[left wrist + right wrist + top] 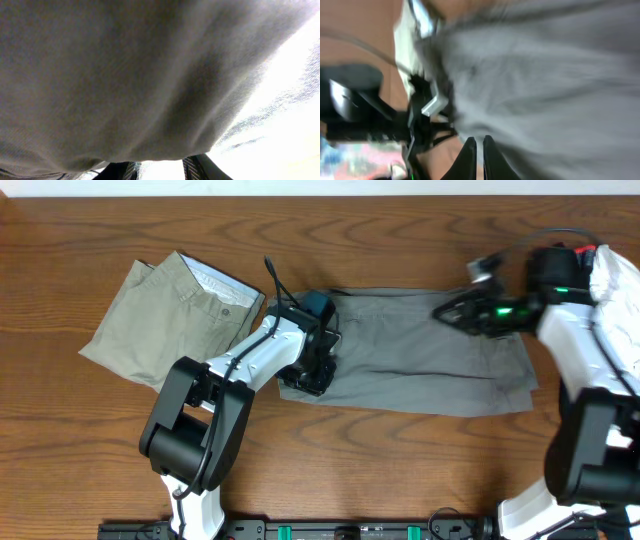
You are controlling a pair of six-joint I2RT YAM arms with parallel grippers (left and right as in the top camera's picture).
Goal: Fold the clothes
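Lying flat, grey shorts [430, 365], left end effector [310, 378] on edge, grip unclear, right end effector [442, 311] narrow.

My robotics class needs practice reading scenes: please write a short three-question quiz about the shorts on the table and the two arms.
1. True or false: the khaki shorts lie on top of the grey shorts.
2. The left arm's fingers sit at: A the grey shorts' edge; B the khaki shorts; C bare table.
3. How many garments lie on the table?
Key: 1 false; 2 A; 3 four.
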